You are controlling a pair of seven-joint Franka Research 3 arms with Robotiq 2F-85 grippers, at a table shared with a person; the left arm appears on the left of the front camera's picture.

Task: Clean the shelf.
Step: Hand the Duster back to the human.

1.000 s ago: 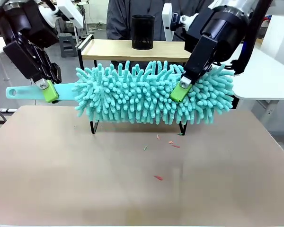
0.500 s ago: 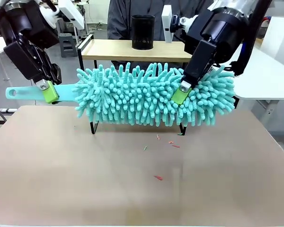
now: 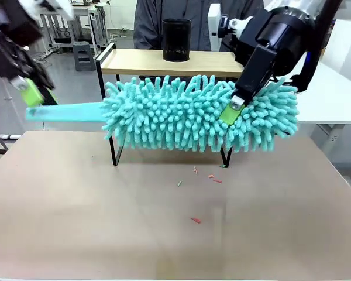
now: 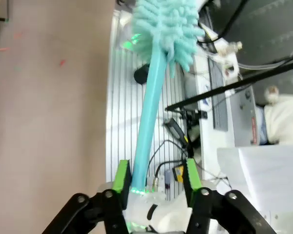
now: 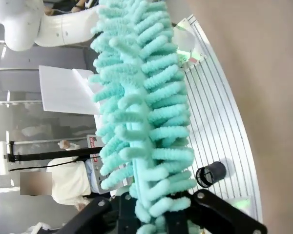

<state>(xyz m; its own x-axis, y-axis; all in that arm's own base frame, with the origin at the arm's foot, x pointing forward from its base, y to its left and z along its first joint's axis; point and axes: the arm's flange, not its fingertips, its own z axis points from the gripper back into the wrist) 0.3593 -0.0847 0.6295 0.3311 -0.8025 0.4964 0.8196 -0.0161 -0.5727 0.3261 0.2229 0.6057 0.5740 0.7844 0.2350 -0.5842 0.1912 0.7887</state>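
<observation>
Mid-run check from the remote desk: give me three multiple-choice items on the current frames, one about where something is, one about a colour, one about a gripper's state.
1. Where does the black cup stand?
A. on the shelf's top board
B. on the brown table
C. in the left gripper

2. What colour is the duster?
A. yellow
B. teal
C. red

3. How does the left gripper stand?
A. shut on the handle
B. shut on the cup
C. open, the handle between its pads

Answers:
1. A, the cup sits on the shelf, on the light wood board behind the duster.
2. B, its fluffy head and flat handle are both teal.
3. C, in the left wrist view the green pads stand apart, while the right gripper clamps the duster's head.
</observation>
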